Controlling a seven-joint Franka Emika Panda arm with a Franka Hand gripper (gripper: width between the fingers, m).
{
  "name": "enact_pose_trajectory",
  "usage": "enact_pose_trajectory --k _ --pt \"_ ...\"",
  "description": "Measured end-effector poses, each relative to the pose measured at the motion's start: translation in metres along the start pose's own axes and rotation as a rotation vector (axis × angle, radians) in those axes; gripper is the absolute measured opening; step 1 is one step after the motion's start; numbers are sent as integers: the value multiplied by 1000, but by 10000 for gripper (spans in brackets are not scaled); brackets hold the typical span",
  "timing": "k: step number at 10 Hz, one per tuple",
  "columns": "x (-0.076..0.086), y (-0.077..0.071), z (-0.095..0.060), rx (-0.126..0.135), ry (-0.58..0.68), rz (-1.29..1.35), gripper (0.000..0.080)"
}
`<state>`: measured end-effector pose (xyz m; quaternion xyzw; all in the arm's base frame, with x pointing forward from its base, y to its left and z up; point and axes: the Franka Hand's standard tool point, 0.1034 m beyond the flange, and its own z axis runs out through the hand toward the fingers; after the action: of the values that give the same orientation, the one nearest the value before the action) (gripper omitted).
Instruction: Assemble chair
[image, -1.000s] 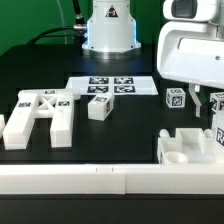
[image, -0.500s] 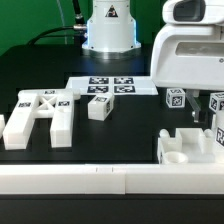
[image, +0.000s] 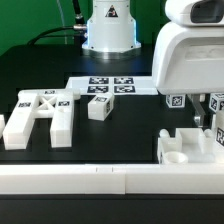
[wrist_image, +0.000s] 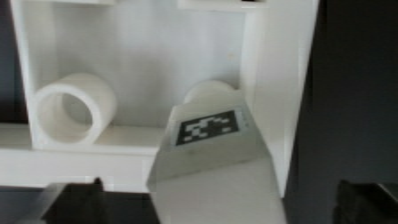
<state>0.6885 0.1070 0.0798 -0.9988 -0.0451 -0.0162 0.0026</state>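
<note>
Gripper: the gripper (wrist_image: 217, 205) stands wide open and holds nothing; we see its dark fingertips (wrist_image: 71, 202) at the two sides of the wrist view.
Chair part in question: a tagged bar (wrist_image: 214, 150) sits straight ahead of the gripper, between the two fingers, with a dark gap on either side, so it touches neither.
Long axis: the bar widens toward the camera, so we judge that it points up at the gripper rather than lying across the jaws; a plain descent should bring the fingers around it.
Nearer arm: there is only the one.
Just past the fingers: a ringed piece (wrist_image: 71, 110) lies close behind the bar.
Only in the wrist view: the gaps beside the bar and how well it is centred between the fingers.
Only in the exterior view: the arm's white casing (image: 190, 60) hides all but one finger, so the opening cannot be read there. Two tagged blocks (image: 175, 100) stand under it, and we cannot tell which one is the bar. A notched block (image: 185, 148) lies on the near side of the gripper. The cross-braced plate (image: 40, 115), a small block (image: 98, 108) and the marker board (image: 110, 87) are well apart from it, toward the exterior view's left.
</note>
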Motion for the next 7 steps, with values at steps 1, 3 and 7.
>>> enact_pose_trajectory --k 1,3,7 --pt "0 0 0 0 0 12 449" --pt "0 0 0 0 0 23 290" --pt "0 1 0 5 -2 267 290"
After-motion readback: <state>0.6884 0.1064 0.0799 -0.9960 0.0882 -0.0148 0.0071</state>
